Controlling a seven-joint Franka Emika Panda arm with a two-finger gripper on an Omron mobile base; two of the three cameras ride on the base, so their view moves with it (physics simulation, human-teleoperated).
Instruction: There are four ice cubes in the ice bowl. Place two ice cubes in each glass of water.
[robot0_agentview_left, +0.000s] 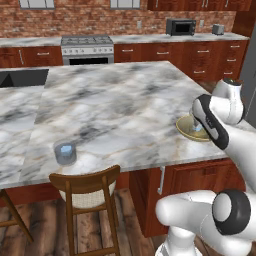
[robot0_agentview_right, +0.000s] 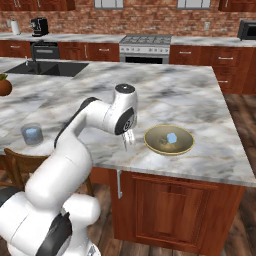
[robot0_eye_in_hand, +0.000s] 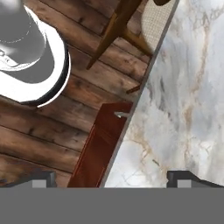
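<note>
A round, shallow tan ice bowl holds one pale translucent ice cube on the veined marble tabletop; beside the bowl, the tool hangs released.

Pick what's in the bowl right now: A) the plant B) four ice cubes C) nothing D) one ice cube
D: in the right base view the bowl holds a single ice cube.
</note>
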